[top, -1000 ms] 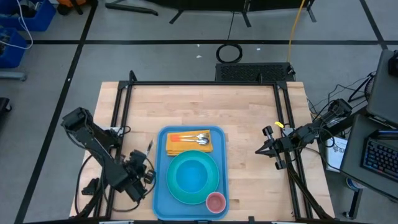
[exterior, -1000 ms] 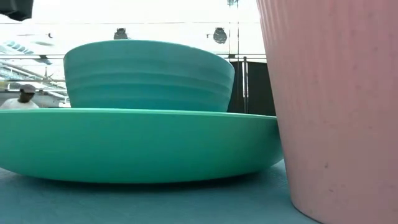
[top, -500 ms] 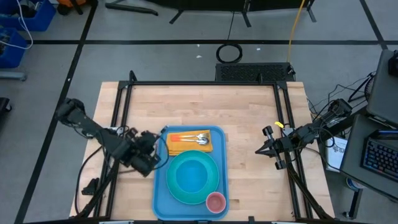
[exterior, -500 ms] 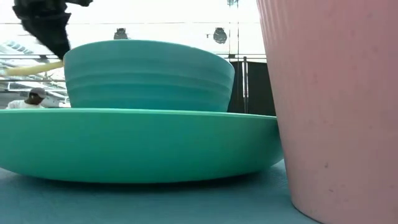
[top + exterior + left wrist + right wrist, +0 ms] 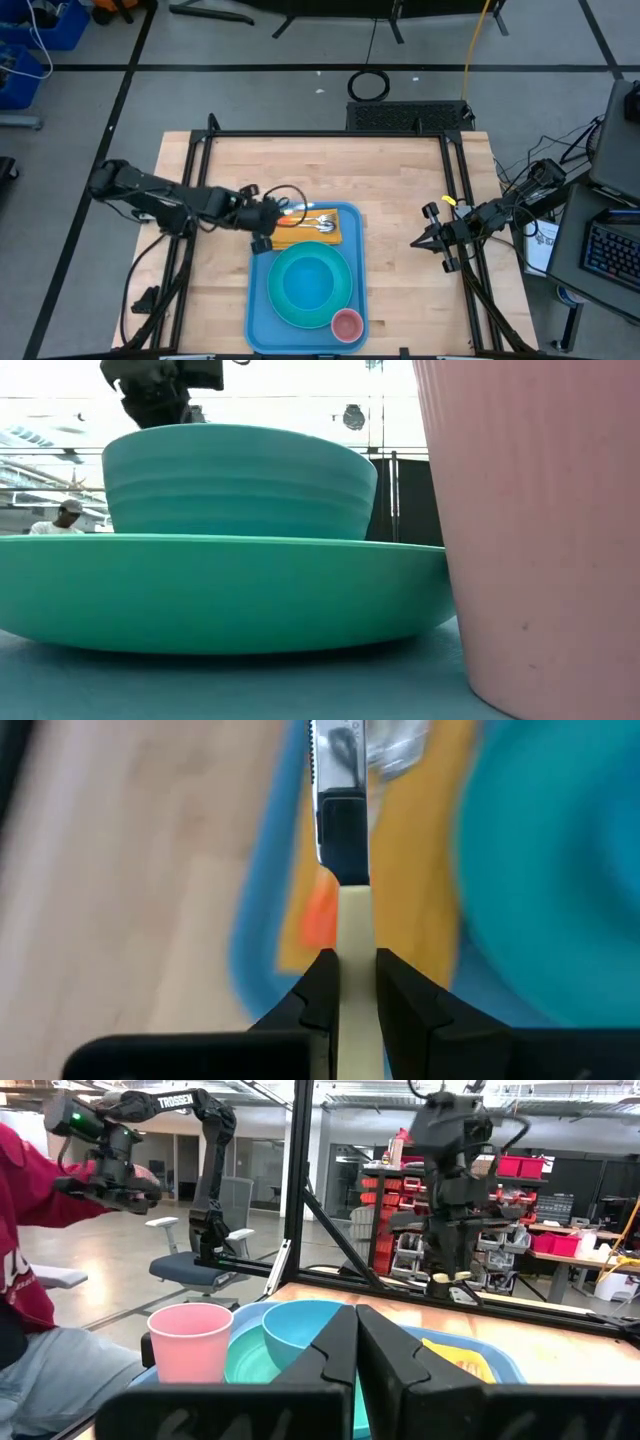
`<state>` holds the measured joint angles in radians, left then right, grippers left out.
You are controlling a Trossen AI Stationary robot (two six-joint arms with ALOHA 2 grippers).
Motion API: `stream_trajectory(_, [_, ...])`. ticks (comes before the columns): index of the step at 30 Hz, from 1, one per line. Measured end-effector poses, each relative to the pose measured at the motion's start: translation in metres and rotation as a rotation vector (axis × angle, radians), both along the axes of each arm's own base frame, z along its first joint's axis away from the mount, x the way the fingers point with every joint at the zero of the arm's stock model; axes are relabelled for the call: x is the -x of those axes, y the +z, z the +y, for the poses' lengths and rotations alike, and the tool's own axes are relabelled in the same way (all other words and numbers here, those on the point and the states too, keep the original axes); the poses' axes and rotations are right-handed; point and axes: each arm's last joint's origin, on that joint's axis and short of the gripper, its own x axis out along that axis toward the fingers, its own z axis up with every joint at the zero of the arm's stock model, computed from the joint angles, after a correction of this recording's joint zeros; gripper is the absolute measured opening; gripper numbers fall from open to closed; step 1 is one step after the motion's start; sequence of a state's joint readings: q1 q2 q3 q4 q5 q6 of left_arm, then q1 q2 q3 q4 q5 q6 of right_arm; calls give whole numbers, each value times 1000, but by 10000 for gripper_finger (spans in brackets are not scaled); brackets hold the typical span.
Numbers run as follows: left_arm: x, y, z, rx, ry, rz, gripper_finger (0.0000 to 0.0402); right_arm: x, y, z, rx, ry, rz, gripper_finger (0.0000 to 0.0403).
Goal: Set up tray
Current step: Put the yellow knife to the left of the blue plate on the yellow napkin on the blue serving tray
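Tray (image 5: 262, 315) under left pincer (image 5: 272, 215), knife (image 5: 343, 850) held over napkin (image 5: 283, 238)
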<state>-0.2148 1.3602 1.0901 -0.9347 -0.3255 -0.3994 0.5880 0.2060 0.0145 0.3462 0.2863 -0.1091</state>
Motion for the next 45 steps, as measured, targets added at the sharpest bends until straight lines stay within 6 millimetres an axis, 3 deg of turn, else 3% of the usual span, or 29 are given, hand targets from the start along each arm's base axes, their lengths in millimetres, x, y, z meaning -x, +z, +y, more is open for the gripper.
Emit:
stream_trajectory(6, [-12,3,15,131,-208,-33,45,0,0,0,0,0,0,0])
stream_trajectory(20, [-28,-21,61,319,-273,44,45,0,0,0,0,0,-1,0])
stream_trajectory(32, [-43,-50,64,417,-422,113,45,0,0,0,0,0,0,0])
stream_trajectory(45, [-54,-77,65,429,-442,189,45,0,0,0,0,0,0,0])
